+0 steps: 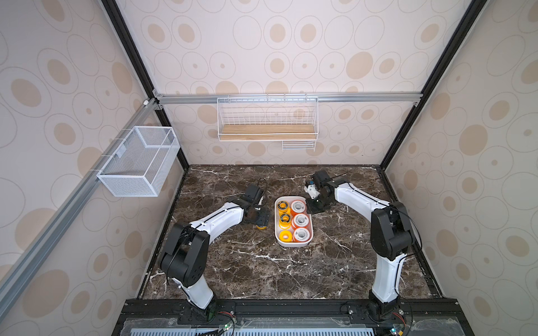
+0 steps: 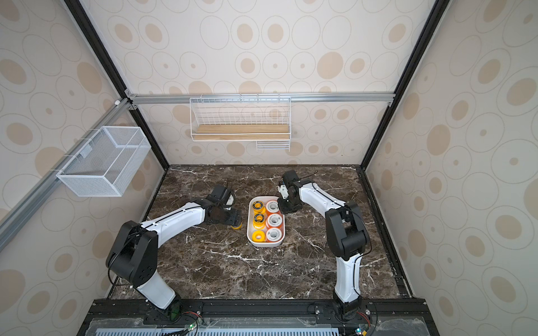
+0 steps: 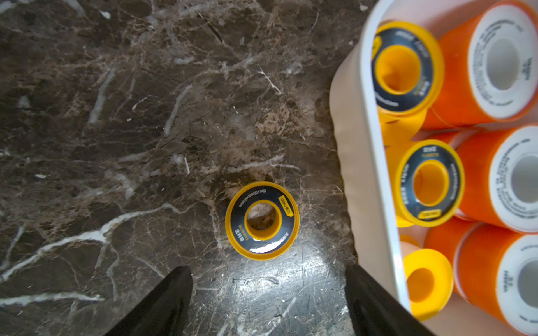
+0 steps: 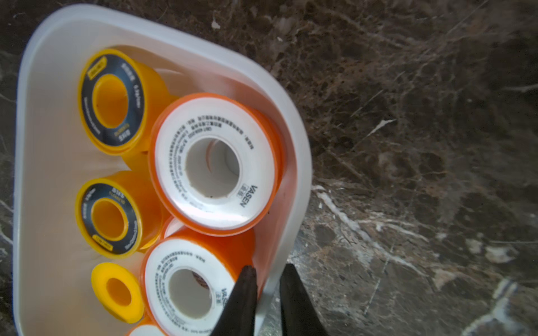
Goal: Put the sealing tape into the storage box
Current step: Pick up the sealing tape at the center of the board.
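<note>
The storage box (image 1: 294, 245) (image 2: 265, 243), a white tub, stands mid-table and holds several spools of sealing tape: orange with white faces (image 4: 214, 163), yellow with black rings (image 4: 112, 100), and a plain yellow one (image 3: 426, 283). One more black-ringed yellow spool (image 3: 262, 220) (image 1: 261, 227) lies flat on the marble just left of the box. My left gripper (image 3: 267, 270) (image 1: 259, 217) hovers over it, open and empty. My right gripper (image 4: 267, 267) (image 1: 313, 207) is at the box's right wall (image 4: 294, 139). It is shut on that wall, one finger inside and one outside.
A white wire-mesh basket (image 1: 139, 161) hangs on the left wall. A wire rack with a wooden board (image 1: 267, 131) hangs on the back wall. The dark marble tabletop (image 1: 262, 270) stretches in front of the box, between both arms.
</note>
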Robot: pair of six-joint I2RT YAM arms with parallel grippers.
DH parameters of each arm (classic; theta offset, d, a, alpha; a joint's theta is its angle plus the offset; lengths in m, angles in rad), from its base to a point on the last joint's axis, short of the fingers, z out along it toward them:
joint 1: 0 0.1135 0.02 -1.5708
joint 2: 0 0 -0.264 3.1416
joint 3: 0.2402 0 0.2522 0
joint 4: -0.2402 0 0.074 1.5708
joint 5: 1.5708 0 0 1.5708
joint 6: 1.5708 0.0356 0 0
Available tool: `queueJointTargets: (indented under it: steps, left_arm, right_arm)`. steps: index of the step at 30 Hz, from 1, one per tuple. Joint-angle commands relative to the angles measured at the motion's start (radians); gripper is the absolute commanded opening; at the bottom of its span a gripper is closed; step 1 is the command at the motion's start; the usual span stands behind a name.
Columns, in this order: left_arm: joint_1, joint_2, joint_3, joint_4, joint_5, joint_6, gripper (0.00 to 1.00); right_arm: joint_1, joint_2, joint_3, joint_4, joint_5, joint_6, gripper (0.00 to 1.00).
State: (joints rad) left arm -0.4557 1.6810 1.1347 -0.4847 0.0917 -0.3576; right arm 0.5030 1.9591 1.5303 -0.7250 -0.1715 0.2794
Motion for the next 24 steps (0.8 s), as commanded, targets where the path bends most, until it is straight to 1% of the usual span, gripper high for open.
queueJointTargets:
  steps: [1, 7, 11, 16, 20, 24]
  left_arm:
    - [0.006, 0.027, -0.001, 0.014, 0.013, 0.009, 0.86]
    - [0.005, 0.067, 0.005, 0.041, 0.031, 0.012, 0.91]
    - [0.004, 0.091, 0.009, 0.061, 0.039, 0.015, 0.94]
    - [0.004, 0.134, 0.026, 0.067, 0.047, 0.023, 0.94]
    - [0.001, 0.164, 0.041, 0.069, 0.060, 0.023, 0.91]
    - [0.000, 0.180, 0.047, 0.060, 0.029, 0.019, 0.85]
  right_arm:
    - [-0.007, -0.035, -0.017, -0.039, 0.045, -0.011, 0.19]
    - [-0.010, -0.046, -0.038, -0.048, 0.073, -0.017, 0.19]
    - [-0.013, -0.054, -0.048, -0.044, 0.071, -0.021, 0.19]
    - [-0.014, -0.057, -0.048, -0.043, 0.060, -0.023, 0.19]
    - [-0.015, -0.058, -0.050, -0.040, 0.056, -0.021, 0.19]
    - [-0.014, -0.060, -0.050, -0.037, 0.042, -0.022, 0.19]
